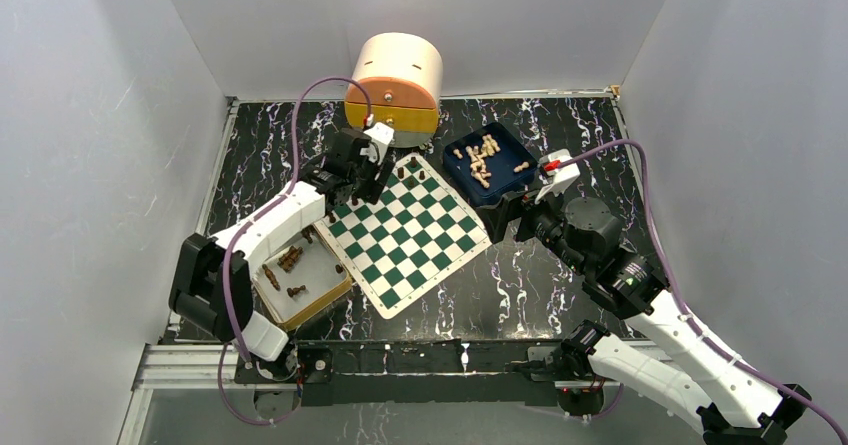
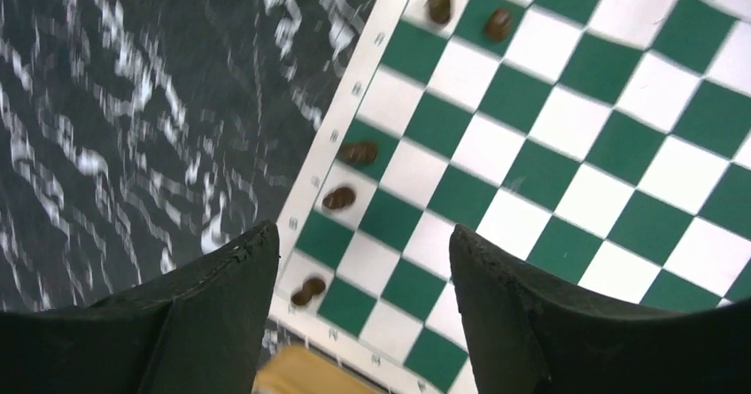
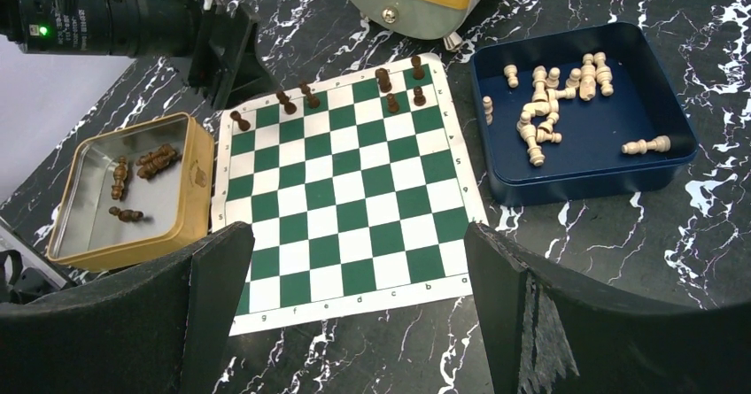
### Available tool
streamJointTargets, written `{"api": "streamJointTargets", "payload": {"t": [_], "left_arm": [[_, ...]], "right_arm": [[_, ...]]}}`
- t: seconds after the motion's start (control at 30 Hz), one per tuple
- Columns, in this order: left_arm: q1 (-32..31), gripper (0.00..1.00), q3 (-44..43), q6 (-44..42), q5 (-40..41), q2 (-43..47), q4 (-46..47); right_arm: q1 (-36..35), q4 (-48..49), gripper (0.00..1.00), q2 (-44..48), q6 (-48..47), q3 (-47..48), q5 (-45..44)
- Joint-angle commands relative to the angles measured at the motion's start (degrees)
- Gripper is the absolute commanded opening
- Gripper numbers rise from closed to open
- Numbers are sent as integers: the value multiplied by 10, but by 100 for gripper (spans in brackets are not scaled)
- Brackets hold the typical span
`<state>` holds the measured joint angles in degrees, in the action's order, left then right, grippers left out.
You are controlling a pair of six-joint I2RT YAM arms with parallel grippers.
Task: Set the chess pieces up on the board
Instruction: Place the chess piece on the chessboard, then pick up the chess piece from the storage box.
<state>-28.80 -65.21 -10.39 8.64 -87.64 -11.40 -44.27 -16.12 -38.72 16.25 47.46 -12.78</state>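
Black marbled table (image 1: 530,285): board (image 1: 405,230) between tan tin (image 3: 202,177), blue tray (image 3: 584,181); drum (image 1: 395,80) behind.

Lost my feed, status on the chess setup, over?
Left fingers open, empty. Right fingers open, empty. Few dark pieces standing on board; pale pieces in blue tray. Nothing blocking.

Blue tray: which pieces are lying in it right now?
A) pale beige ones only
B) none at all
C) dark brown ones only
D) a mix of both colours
A: only pale beige chessmen lie in the blue tray; the dark brown ones are in the tan-rimmed tray and on the chessboard.
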Motion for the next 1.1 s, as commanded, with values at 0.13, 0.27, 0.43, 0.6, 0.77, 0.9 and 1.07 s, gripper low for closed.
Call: {"api": "streamJointTargets", "payload": {"t": [0.13,0.27,0.43,0.6,0.77,0.9,1.07], "left_arm": [[37,60,-7,229,165,89,-226],[107,50,35,310,159,165,-258],[136,40,75,408,257,236,-289],[148,37,72,547,317,218,-391],[152,36,129,602,286,228,-386],[156,38,156,735,274,220,-449],[156,39,155,819,247,227,-525]], "right_arm": [[1,45,99,3,7,-4,15],[0,51,99,3,7,-8,17],[1,59,99,1,8,-14,24],[0,62,99,0,7,-16,26],[0,62,99,5,1,-16,23],[0,61,99,6,1,-18,21],[0,64,99,5,-2,-18,21]]}}
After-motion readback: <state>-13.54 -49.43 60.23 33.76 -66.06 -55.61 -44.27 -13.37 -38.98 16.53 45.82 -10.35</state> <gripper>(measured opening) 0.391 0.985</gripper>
